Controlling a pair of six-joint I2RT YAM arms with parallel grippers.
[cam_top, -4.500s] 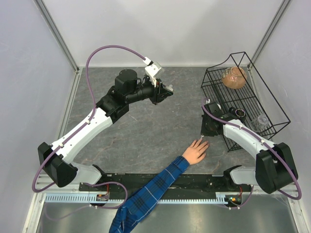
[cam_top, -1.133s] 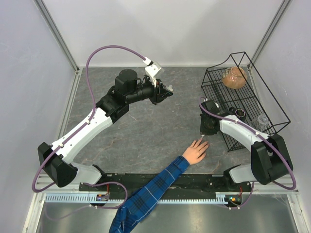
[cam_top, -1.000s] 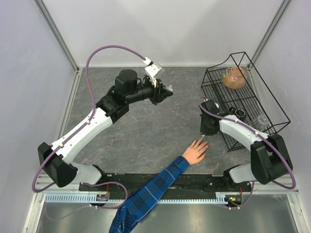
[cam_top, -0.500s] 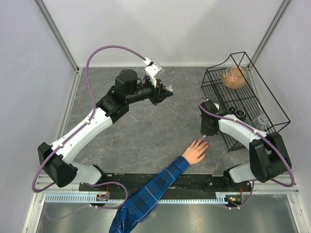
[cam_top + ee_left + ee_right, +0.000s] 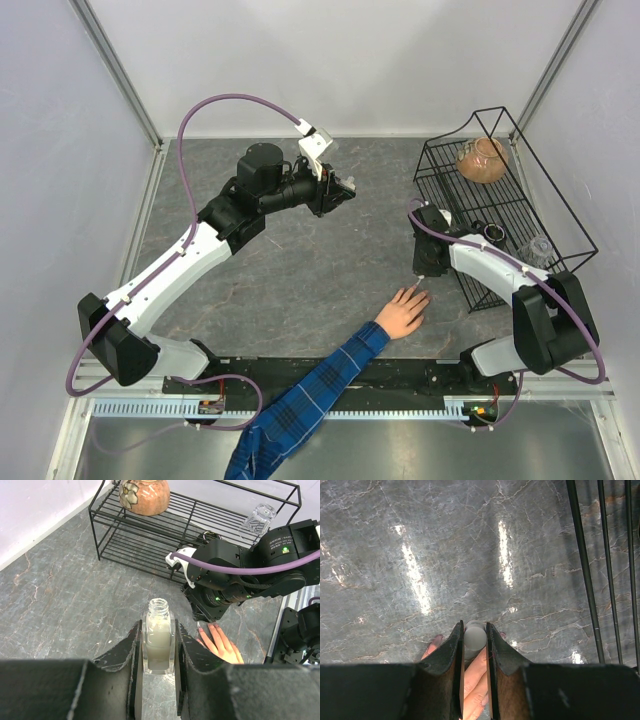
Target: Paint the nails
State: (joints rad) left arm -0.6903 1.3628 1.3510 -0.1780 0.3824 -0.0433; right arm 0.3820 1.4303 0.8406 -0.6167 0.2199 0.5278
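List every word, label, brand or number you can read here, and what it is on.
None can be read for certain.
Right arm's black motor housing: white print by a green mark, too small to read.
Open polish bottle: no label visible.
Grey brush cap: no print visible.

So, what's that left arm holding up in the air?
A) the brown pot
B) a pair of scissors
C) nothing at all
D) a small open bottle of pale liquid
D: the left wrist view shows the left end effector shut on a small uncapped bottle of pale liquid.
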